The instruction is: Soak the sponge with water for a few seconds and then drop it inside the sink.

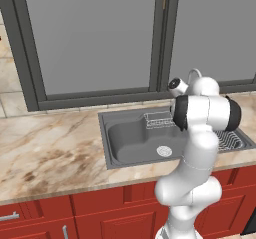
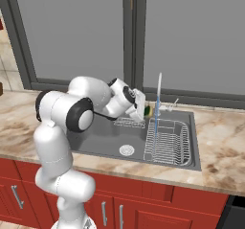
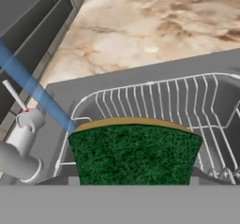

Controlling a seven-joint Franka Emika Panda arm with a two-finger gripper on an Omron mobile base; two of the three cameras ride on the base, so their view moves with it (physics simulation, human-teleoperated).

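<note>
Green-topped flat rectangular sponge with yellow underlayer (image 3: 135, 153) sits clamped in the jaws, which are closed down onto it; fingertips are hidden behind it in the hand view. Gripper (image 2: 143, 109) hangs over the dark grey rectangular metal sink (image 1: 131, 142), above the seam between the deep basin and the ribbed wire dish rack (image 2: 167, 142). Thin pale-blue translucent water stream (image 3: 35, 93) runs just beside the sponge, off one end of the jaws; in the hand view it looks to reach the sponge's corner, can't confirm real contact. Judgement: step in hand is the soak, and the sponge is only at the edge of the stream. To do it well: slide the jaws sideways toward the curved silver gooseneck faucet (image 3: 19, 145) until the stream lands mid-face, hold steady a few seconds, keep the grip firm since a wet sponge gets heavier. Then shift clear of the rack before releasing, so it lands in the basin near the round silver drain (image 1: 164, 151) and not on the wires. Orientation: long axis lies across the jaws, spanning from one finger side to the other; green face toward the hand camera, yellow layer on the far side.
</note>
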